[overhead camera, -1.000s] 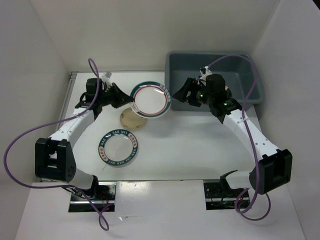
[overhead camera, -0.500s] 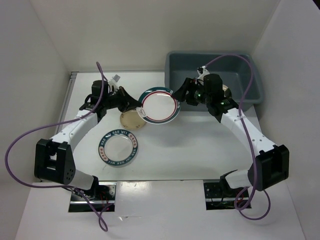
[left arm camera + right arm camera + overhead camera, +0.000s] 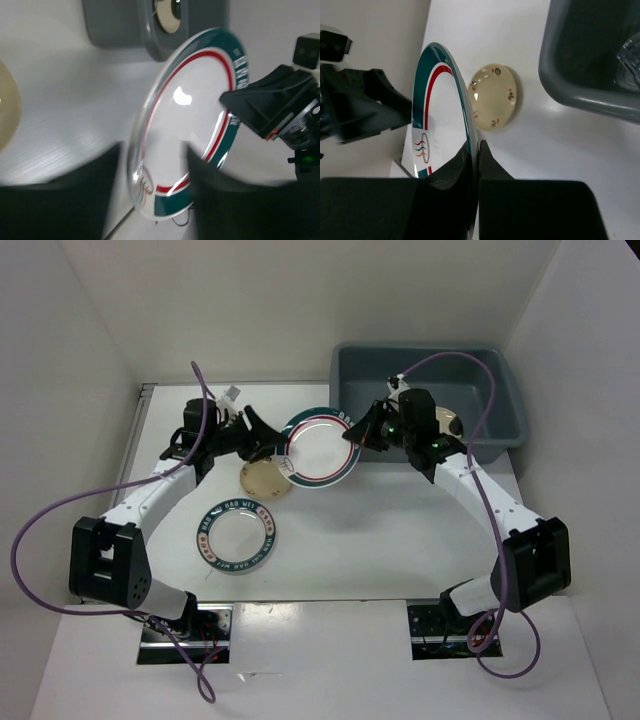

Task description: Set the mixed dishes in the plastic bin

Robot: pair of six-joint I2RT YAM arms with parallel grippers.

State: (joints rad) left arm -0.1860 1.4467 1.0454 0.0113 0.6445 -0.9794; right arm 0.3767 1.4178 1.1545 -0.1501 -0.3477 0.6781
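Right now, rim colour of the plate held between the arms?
Dark teal rim with an inner red ring on the plate; left wrist view.

Two arms with white link shells and black joint housings. Left arm (image 3: 150,490) at the frame's left, right arm (image 3: 490,505) at its right. A purple cable (image 3: 40,525) loops outside each arm from base to wrist. Grippers are black; green indicator lights glow on the right wrist (image 3: 400,427).

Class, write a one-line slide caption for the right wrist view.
Right gripper pinches the rim of an upright teal-rimmed plate, with a beige dish on the table and the grey bin alongside.
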